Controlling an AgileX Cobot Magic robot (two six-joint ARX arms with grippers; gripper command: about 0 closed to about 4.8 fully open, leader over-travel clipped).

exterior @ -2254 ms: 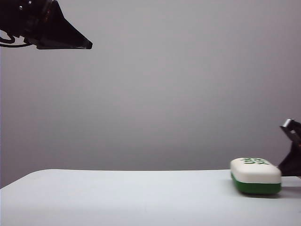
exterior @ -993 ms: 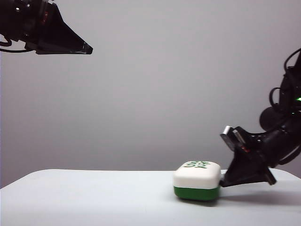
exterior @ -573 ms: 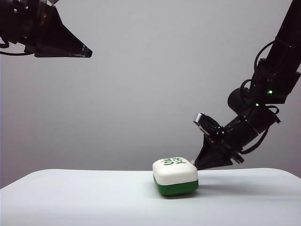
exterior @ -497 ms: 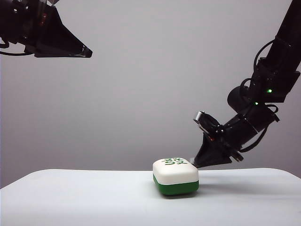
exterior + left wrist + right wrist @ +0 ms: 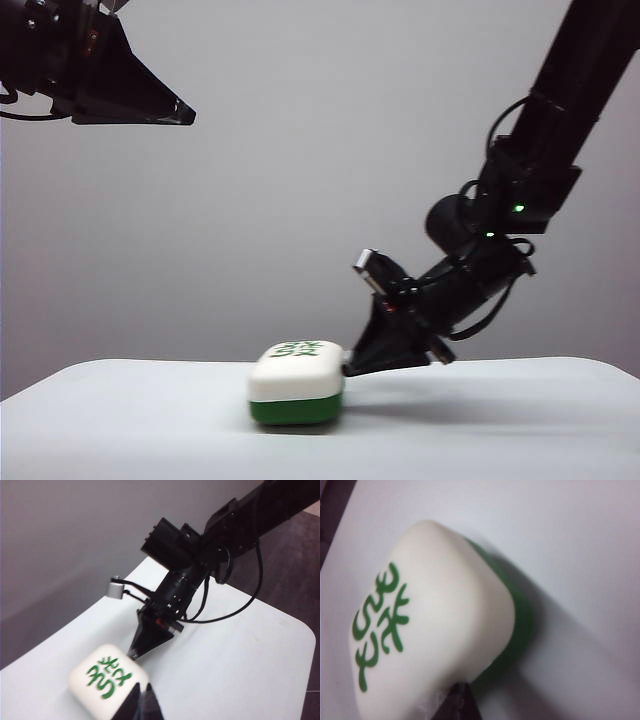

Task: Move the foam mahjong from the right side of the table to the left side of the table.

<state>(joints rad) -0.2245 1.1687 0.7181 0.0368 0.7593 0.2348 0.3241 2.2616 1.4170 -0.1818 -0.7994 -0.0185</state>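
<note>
Your right claw point(image 5: 349, 369), fingers pressed together to a point and holding nothing, has its tip against the foam mahjong's point(image 5: 296, 383) white upper edge; the block lies flat on the table point(image 5: 120, 420) directly ahead of that tip, left of centre; pushing looks mostly done, a final stretch leftward remains; left claw point(image 5: 185, 100) hangs high above, closed, idle.

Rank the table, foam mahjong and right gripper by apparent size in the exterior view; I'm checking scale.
1. table, spanning the frame
2. and 3. unsure: the foam mahjong and the right gripper pushing its side look similar.
</note>
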